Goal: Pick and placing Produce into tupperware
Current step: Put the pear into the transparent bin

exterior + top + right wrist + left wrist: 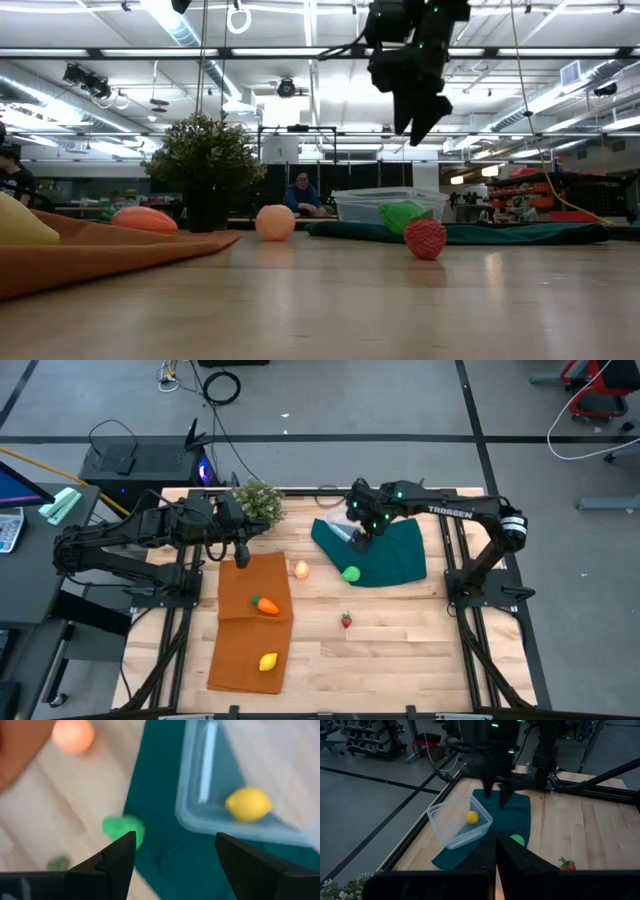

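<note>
**Operator:** Tupperware (460, 822) status, and which step is in hand?

**Technician:** One yellow lemon (472, 817) lies inside the box; the box rests on the dark green cloth (395, 555) at the far side of the table. The right gripper (175, 852) hangs above the cloth beside the box, jaws spread, carrying nothing; judged from this, the step in hand is the retreat after the lemon's release.

**Operator:** Which item next?

**Technician:** Probably the green ball (351, 573); it sits at the near edge of the cloth, close to the gripper. The move calls for a short shift toward it, a descent with the jaws astride, a closure, a lift, then a carry over the box rim.

**Operator:** Remaining produce?

**Technician:** Peach ball (301, 569) on bare wood beside the orange cloth (240, 600); carrot (265, 605) and a second lemon (268, 661) on that orange cloth; strawberry (346, 620) alone on the wood nearer the front. Most of the task is outstanding.

**Operator:** Left arm?

**Technician:** The left gripper (496, 857) waits near the potted plant (258, 500), fingers pressed together, empty.

**Operator:** Appearance of the box?

**Technician:** Clear plastic, roughly square, rounded corners, no lid on it; the walls look thin and the cloth beneath may let it slide, so a release from low height seems advisable.
</note>
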`<action>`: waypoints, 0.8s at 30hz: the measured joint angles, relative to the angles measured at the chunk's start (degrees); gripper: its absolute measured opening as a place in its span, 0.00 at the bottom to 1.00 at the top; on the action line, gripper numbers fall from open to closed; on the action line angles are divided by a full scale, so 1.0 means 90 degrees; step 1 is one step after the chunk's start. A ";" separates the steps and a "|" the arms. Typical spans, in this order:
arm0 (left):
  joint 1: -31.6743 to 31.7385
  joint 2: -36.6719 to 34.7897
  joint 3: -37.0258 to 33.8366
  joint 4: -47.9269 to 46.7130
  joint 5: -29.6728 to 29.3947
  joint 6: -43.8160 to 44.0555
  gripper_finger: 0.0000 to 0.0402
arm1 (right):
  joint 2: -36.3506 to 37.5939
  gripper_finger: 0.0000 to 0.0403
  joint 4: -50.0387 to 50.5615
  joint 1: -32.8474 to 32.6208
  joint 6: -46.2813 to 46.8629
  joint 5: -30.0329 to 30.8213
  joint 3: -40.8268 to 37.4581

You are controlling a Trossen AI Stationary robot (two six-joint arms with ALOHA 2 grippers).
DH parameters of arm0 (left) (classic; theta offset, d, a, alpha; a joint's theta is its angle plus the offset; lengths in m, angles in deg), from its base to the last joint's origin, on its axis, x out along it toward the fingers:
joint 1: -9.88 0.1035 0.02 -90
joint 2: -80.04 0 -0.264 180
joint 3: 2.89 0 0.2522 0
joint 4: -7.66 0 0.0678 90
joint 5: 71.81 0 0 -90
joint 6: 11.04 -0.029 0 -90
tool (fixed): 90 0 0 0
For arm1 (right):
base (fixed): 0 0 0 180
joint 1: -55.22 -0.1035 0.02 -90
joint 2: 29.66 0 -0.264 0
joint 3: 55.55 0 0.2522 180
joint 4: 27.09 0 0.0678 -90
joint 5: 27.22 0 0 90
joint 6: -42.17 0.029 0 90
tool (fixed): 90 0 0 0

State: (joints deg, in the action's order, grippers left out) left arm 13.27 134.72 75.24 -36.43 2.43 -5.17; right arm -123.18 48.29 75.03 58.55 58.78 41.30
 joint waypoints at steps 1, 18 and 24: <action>0.0000 0.0002 0.0000 0.0000 0.0000 0.0000 0.04 | 0.0018 0.58 0.0138 -0.0157 0.0051 0.0087 0.0000; -0.0102 0.0000 0.0000 -0.0040 0.0069 0.0163 0.03 | 0.1015 0.54 0.1066 -0.2352 0.0776 0.0724 -0.1270; -0.0155 0.0000 0.0001 -0.0138 0.0068 0.0163 0.05 | 0.2611 0.54 0.0412 -0.2596 0.1605 0.0579 -0.2906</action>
State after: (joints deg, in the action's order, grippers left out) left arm 11.88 134.72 75.25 -37.68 3.04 -3.71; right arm -99.68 52.00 51.67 73.00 63.99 15.14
